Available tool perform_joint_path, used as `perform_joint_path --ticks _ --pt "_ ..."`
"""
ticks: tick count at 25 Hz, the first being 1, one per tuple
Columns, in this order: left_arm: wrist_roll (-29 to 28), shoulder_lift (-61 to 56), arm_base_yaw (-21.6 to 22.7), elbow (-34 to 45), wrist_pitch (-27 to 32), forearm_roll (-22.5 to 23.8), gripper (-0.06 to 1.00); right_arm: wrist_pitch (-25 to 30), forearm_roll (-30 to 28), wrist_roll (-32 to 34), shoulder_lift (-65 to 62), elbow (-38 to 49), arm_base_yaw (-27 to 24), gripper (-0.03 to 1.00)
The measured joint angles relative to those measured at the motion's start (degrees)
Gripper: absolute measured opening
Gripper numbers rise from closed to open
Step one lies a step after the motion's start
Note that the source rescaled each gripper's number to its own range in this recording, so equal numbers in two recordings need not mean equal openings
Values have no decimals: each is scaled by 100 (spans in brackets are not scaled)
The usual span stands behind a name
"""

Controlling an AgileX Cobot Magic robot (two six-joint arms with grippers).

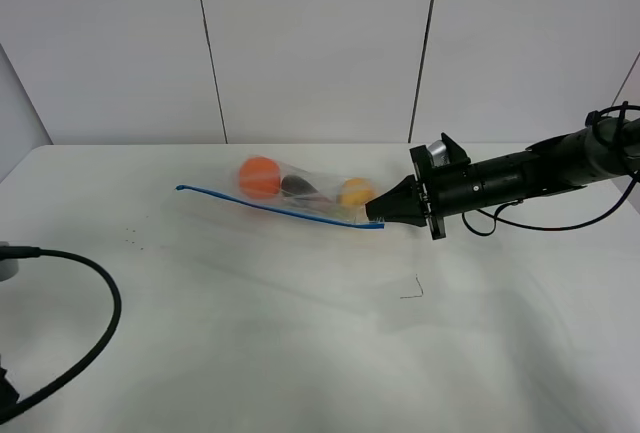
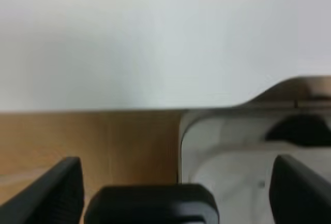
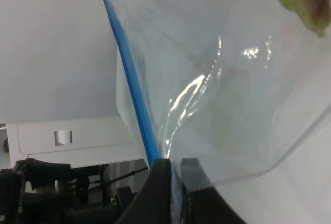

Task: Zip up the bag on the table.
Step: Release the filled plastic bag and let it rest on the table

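The clear plastic bag (image 1: 300, 193) lies on the white table (image 1: 300, 353), slightly raised at its right end. Through it I see an orange (image 1: 260, 177), a dark eggplant (image 1: 296, 186) and a yellow pear (image 1: 356, 193). Its blue zipper strip (image 1: 270, 208) runs along the near edge. My right gripper (image 1: 375, 215) is shut on the right end of that strip; the right wrist view shows the fingers (image 3: 161, 175) pinching the blue strip (image 3: 129, 84) and the clear bag (image 3: 222, 89). My left gripper (image 2: 177, 161) stands open and holds nothing, away from the bag.
A black cable (image 1: 90, 323) curves over the table's near left corner. A small dark mark (image 1: 412, 291) and a few specks (image 1: 133, 243) sit on the tabletop. White wall panels stand behind the far edge. The left wrist view shows wooden floor (image 2: 88, 136) past the table's edge.
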Motion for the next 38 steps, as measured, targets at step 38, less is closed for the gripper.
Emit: perform_joint_path --ticks 38 --pt "361 -3297 691 37 11 -51 100 0 0 5 0 0 0 0"
